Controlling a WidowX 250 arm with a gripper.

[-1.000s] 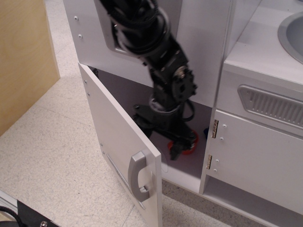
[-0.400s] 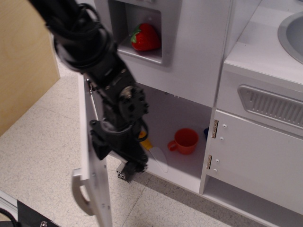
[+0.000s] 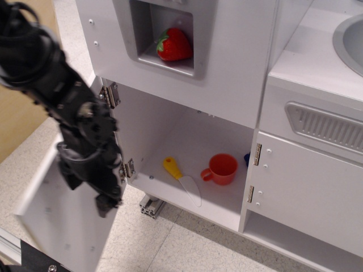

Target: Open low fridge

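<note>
The low fridge (image 3: 187, 141) stands open, its white inside showing. Its wide white door (image 3: 62, 226) is swung far out to the left on two metal hinges (image 3: 110, 95), inner face toward the camera; the silver handle is hidden on its far side. My black arm reaches down in front of the door. My gripper (image 3: 105, 205) points down against the door's inner face near its hinge edge. The fingers are wide open and hold nothing.
Inside the fridge lie an orange cup (image 3: 222, 168) and a yellow-handled knife (image 3: 180, 178). A strawberry (image 3: 174, 44) sits in the niche above. A narrower cabinet door with brass hinges (image 3: 309, 192) is at the right, with a sink (image 3: 349, 39) above it. A wooden panel (image 3: 11, 122) stands at the left.
My arm has swept from inside the compartment out to the left, and the door has swung from half open to wide open. The cup, knife and strawberry have come into view.
</note>
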